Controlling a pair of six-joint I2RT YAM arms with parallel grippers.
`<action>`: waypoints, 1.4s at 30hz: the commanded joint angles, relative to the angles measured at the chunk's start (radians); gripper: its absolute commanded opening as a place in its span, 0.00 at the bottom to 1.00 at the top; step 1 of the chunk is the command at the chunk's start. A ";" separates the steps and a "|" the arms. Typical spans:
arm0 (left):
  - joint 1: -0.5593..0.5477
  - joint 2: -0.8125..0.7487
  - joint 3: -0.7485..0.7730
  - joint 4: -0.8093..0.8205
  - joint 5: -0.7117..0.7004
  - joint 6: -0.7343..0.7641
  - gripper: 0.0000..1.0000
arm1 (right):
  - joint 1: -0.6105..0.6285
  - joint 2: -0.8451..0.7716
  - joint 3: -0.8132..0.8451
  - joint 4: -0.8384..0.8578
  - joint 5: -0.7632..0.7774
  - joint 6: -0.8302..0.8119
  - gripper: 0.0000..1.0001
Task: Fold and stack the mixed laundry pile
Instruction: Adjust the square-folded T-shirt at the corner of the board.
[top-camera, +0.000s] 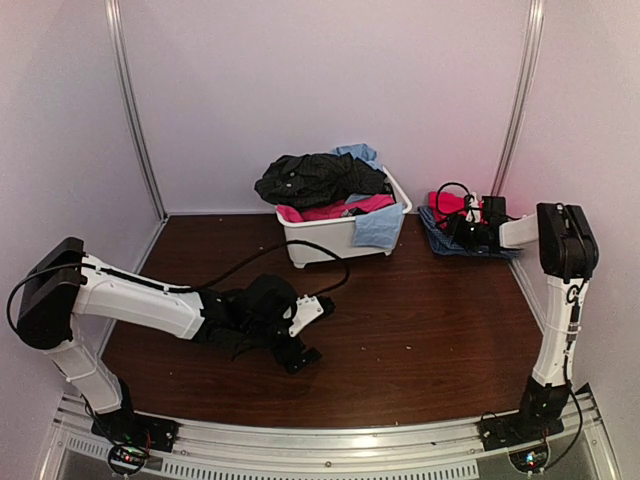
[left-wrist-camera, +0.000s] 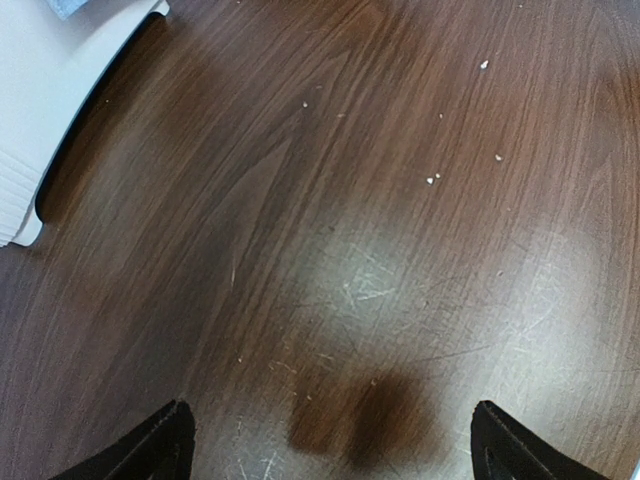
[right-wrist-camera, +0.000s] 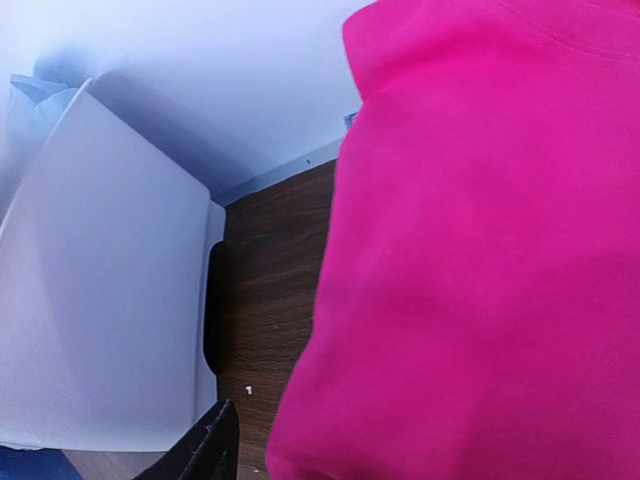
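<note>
The mixed laundry pile (top-camera: 320, 180) fills a white tub (top-camera: 330, 248) at the back: black cloth on top, pink-red below, light blue cloth (top-camera: 380, 228) hanging over the rim. Off to the back right, a pink garment (top-camera: 450, 203) lies on a blue checked shirt (top-camera: 438, 243). My right gripper (top-camera: 462, 228) is down at that pink garment (right-wrist-camera: 480, 250), which fills the right half of the right wrist view and hides one finger. The other finger (right-wrist-camera: 210, 445) stands apart from the cloth. My left gripper (left-wrist-camera: 330, 445) hangs open over bare table, holding nothing.
The wooden table (top-camera: 420, 330) has walls on three sides. The tub's side (right-wrist-camera: 100, 280) stands close on the left in the right wrist view, and its corner (left-wrist-camera: 50, 90) shows in the left wrist view. A black cable (top-camera: 300, 245) arcs above the left arm.
</note>
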 joint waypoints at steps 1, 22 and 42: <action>0.006 0.016 0.010 0.026 -0.006 0.001 0.98 | 0.042 -0.011 0.018 0.077 -0.124 -0.006 0.62; 0.006 0.005 0.011 0.036 0.009 -0.007 0.98 | 0.131 -0.181 0.225 -0.468 0.378 -0.336 0.31; 0.020 -0.044 0.011 0.048 -0.031 -0.032 0.98 | 0.213 0.060 0.431 -0.735 0.781 -0.474 0.11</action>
